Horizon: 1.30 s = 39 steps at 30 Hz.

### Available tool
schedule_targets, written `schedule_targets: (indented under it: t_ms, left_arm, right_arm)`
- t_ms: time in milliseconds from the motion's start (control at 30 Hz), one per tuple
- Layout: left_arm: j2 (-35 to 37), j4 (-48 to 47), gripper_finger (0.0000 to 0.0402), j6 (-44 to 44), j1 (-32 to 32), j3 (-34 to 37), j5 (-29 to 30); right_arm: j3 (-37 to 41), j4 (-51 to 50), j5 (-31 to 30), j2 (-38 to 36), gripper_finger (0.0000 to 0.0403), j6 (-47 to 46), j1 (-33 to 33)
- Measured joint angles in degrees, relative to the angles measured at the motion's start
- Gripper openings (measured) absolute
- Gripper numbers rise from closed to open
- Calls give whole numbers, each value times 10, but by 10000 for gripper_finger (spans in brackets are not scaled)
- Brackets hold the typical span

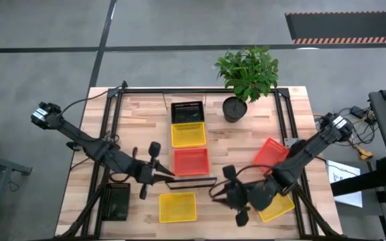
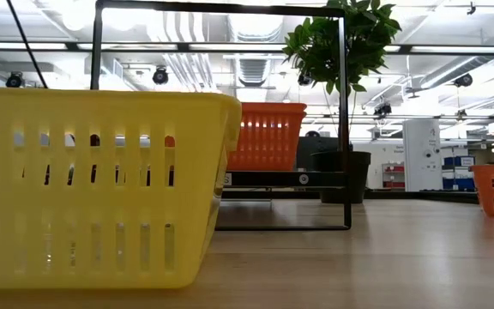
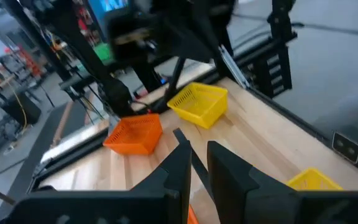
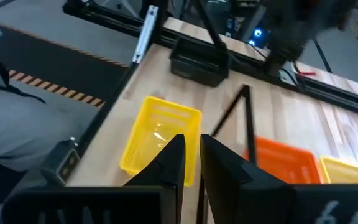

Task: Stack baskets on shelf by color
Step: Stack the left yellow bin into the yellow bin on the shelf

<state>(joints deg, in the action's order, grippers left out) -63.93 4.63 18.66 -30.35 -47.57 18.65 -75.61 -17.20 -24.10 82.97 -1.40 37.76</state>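
Both grippers empty, fingers nearly closed.
Yellow plastic mesh basket (image 4: 160, 140) ahead of your right gripper (image 4: 192, 163) looks light, slightly flexible; take its rim.

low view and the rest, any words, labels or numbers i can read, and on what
None can be read.
shelf: small round marks on its frame, too small to read.
Cabinet in the room behind: signs blurred.
baskets: no labels visible.
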Motion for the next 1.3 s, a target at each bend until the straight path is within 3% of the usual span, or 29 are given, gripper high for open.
schedule_targets:
  t_ms: [400, 667, 1067, 1300]
  left_arm:
    - [94, 41, 37, -2, 0, 67, 1]
    - [104, 40, 37, -4, 0, 75, 1]
    - [104, 43, 37, -18, -2, 74, 1]
    - [104, 43, 37, -20, -4, 74, 1]
  right_arm:
    - [-183, -75, 0, 147, 43, 21, 30]
    - [-265, -114, 0, 227, 49, -25, 32]
    - [-423, -203, -19, 370, 162, -63, 12]
    - [-475, -233, 0, 434, 190, -81, -12]
